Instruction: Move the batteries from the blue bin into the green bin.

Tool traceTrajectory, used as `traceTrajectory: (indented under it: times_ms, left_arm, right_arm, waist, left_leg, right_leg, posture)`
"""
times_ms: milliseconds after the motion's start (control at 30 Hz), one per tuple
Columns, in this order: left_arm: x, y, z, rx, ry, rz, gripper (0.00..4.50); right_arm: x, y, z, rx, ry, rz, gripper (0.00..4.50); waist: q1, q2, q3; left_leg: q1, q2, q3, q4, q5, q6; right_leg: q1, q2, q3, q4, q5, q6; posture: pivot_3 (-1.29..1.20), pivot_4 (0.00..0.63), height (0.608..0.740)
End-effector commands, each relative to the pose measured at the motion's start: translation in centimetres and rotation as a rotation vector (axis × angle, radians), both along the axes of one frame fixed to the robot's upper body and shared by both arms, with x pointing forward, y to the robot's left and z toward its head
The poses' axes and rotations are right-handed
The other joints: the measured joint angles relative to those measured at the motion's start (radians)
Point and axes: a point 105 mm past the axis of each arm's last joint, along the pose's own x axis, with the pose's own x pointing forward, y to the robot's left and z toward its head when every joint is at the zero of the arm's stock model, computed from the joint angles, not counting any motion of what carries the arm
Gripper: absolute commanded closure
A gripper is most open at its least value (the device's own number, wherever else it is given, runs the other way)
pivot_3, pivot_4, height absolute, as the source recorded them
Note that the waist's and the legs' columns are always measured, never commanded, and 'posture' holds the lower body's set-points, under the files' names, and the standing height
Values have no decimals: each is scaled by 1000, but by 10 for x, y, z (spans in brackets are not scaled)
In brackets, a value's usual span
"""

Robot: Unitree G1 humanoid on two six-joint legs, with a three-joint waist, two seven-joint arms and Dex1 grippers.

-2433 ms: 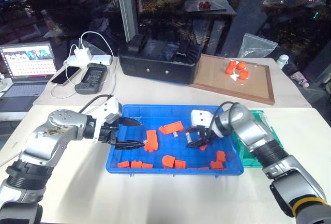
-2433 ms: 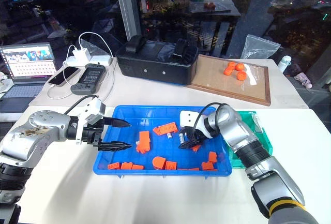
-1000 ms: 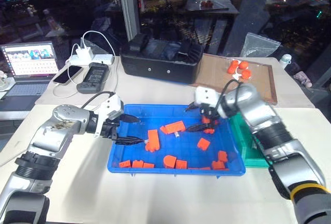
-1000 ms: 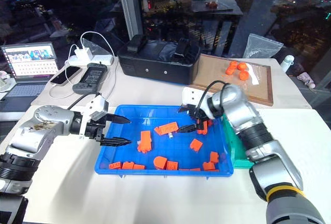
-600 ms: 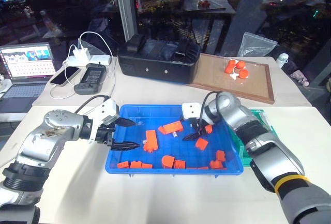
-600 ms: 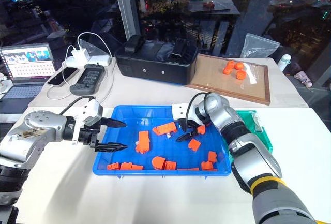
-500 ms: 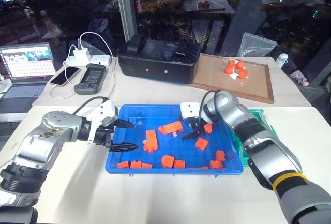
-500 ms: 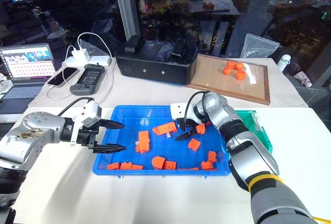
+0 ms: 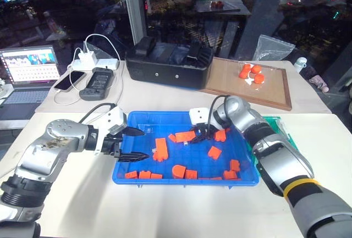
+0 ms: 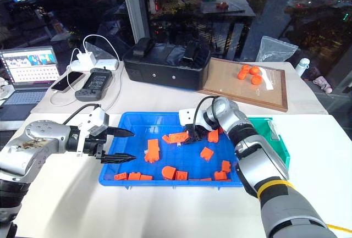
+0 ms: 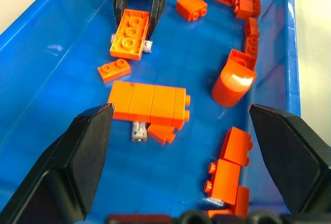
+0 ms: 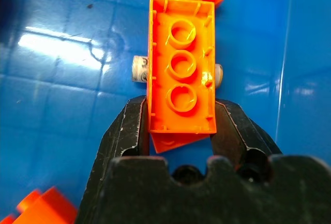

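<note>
The blue bin (image 9: 181,179) lies in front of me, strewn with orange blocks. One battery (image 12: 138,69) lies crosswise under an upturned orange block (image 12: 182,79), both its ends sticking out. My right gripper (image 9: 193,137) points down into the bin's far middle, its fingers (image 12: 132,125) pressed against that block's two sides. Another battery (image 11: 138,130) peeks from under a long orange block (image 11: 150,102). My left gripper (image 9: 143,143) hovers open at the bin's left end, holding nothing. The green bin (image 9: 275,123) sits against the blue bin's right side, mostly hidden by my right arm.
A black case (image 9: 168,65) stands behind the blue bin. To its right is a wooden-framed board (image 9: 242,89) with orange pieces. A laptop (image 9: 30,67), a phone, a charger and cables occupy the far left of the white table.
My right gripper travelled left across the blue bin, and its wide-open fingers closed in on the upturned orange block. My left gripper stayed put, open.
</note>
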Motion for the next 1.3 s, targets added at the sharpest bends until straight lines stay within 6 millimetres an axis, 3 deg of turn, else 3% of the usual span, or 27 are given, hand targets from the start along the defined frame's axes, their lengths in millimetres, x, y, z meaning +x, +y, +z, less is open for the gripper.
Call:
traceTrajectory:
  times_ms: [33, 200, 400, 467, 667, 900, 1100, 1300]
  left_arm:
    - [5, -3, 10, -7, -43, -13, 0]
    - [8, -6, 8, -5, -38, -38, 0]
    - [14, -10, 9, -2, -45, -64, 0]
    - [14, -10, 9, -1, -45, -69, 0]
    - [14, -10, 9, 4, -45, -78, 0]
    - [10, -6, 10, 9, -44, -62, 0]
    - [7, -2, 12, 12, -44, -41, 0]
    - [4, 0, 14, 12, -49, -19, 0]
  right_arm:
    - [-1, -7, 35, 79, -31, -3, 3100]
    - [-24, -34, 44, 57, 4, -19, 3100]
    - [-39, -70, 25, -60, 16, -133, 3100]
    - [-37, -72, 26, -57, -5, -152, 2094]
    - [-26, -48, 47, 42, -89, -146, 39]
    - [-18, 9, 43, 171, -66, -88, 39]
    - [-9, 27, 23, 190, -12, -90, 39]
    - [-3, 30, -3, 160, 20, -107, 39]
  waist:
    - [-1, 0, 0]
    - [3, 0, 0]
    - [1, 0, 0]
    - [-3, 0, 0]
    - [-9, 0, 0]
    - [-6, 0, 0]
    - [2, -1, 0]
    - [-4, -1, 0]
  left_leg:
    - [0, 0, 0, 0, 0, 0]
    - [0, 0, 0, -1, 0, 0]
    - [0, 0, 0, 0, 0, 0]
    - [0, 0, 1, 0, 0, 0]
    - [1, 0, 0, -1, 0, 0]
    - [1, 1, 0, -1, 0, 0]
    - [0, 0, 1, 0, 0, 0]
    - [1, 0, 1, 0, 0, 0]
  right_leg:
    - [0, 0, 0, 0, 0, 0]
    - [0, 0, 0, 0, 0, 0]
    - [0, 0, 0, 0, 0, 0]
    - [0, 0, 1, 0, 0, 0]
    - [-1, 1, 2, 0, 0, -1]
    - [0, 1, 2, 0, 0, -1]
    - [0, 0, 1, 0, 0, 0]
    - [0, 0, 1, 0, 0, -1]
  posture:
    - [0, 150, 740]
    - [0, 150, 740]
    - [0, 150, 740]
    - [0, 150, 740]
    - [0, 150, 740]
    - [0, 150, 740]
    - [0, 150, 740]
    - [0, 150, 740]
